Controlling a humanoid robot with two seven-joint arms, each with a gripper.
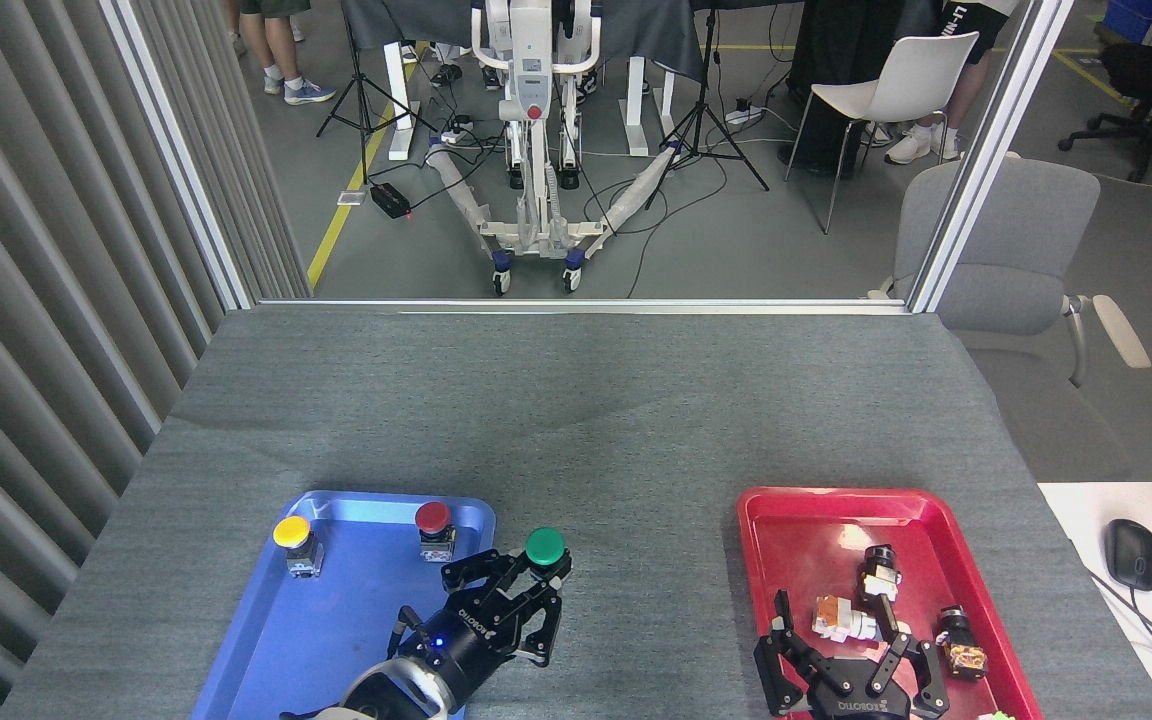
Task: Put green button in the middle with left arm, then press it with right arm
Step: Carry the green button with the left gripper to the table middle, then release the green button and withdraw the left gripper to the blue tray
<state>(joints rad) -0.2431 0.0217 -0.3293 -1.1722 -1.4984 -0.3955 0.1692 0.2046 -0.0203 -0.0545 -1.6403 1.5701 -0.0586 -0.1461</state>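
I see ribbed grey corrugated wall panel (46, 300) at 9 o'clock. Smooth grey floor (756, 240) at 12, yellow floor line (344, 205) running along it. White wheeled equipment stand (534, 130) at 12. White plastic chair (901, 85) and grey padded armchair (1011, 250) at 2. Light even, bright.

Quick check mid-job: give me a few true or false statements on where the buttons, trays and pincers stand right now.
1. The left pincer is shut on the green button. True.
2. The green button sits inside the blue tray. False: it is held past the tray's right edge, over the grey cloth.
3. The yellow button and red button are in the blue tray. True.
4. The right pincer holds a button. False: it is open over the red tray.
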